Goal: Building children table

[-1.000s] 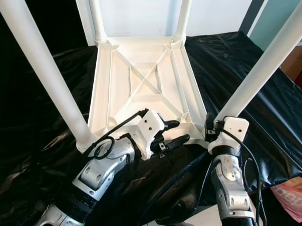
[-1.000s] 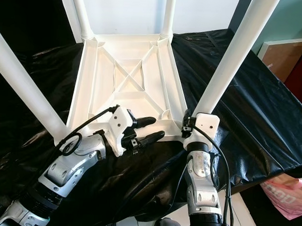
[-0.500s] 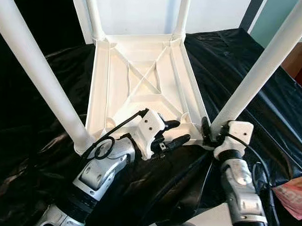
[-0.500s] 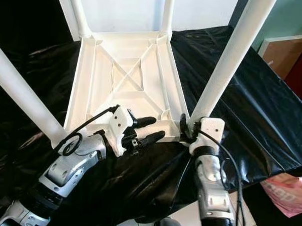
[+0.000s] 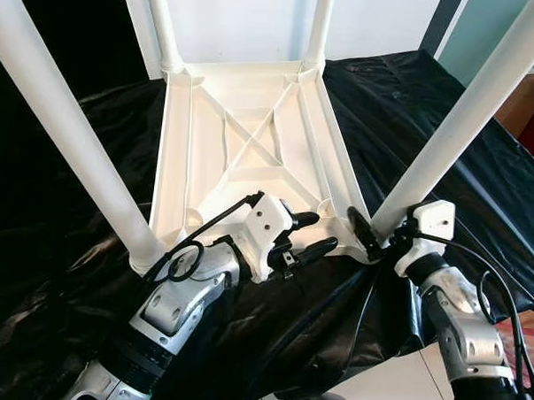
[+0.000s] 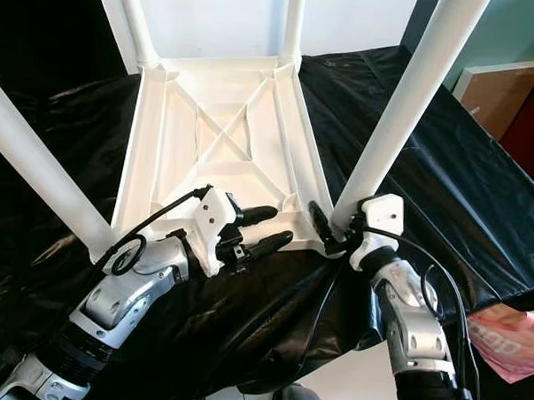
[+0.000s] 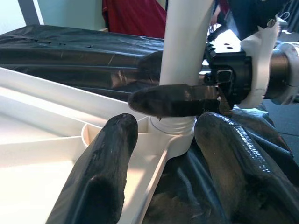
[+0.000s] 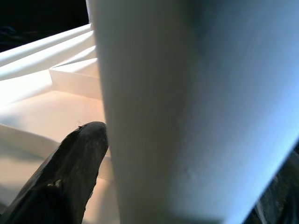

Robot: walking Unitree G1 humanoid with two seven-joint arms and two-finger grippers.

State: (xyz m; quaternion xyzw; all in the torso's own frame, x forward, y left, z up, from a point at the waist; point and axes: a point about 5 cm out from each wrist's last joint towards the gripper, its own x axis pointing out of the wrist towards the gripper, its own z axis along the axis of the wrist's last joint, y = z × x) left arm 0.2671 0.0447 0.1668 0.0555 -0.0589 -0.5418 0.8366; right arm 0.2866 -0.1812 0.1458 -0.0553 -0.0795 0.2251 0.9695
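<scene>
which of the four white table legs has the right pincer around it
The near right leg, standing in the corner socket closest to the robot's right arm. The right pincer grips its base; the other three legs stand untouched.

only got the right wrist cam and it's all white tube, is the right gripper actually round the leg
observer: yes, the right gripper straddles the near right leg just above its socket in the upturned table top; the left wrist view shows one finger lying across the tube.
operator: ok and where's the left gripper
observer: the left gripper is open at the table top's near rim, beside that corner, with one finger over the ribbed inside and the other over the black sheet.
</scene>
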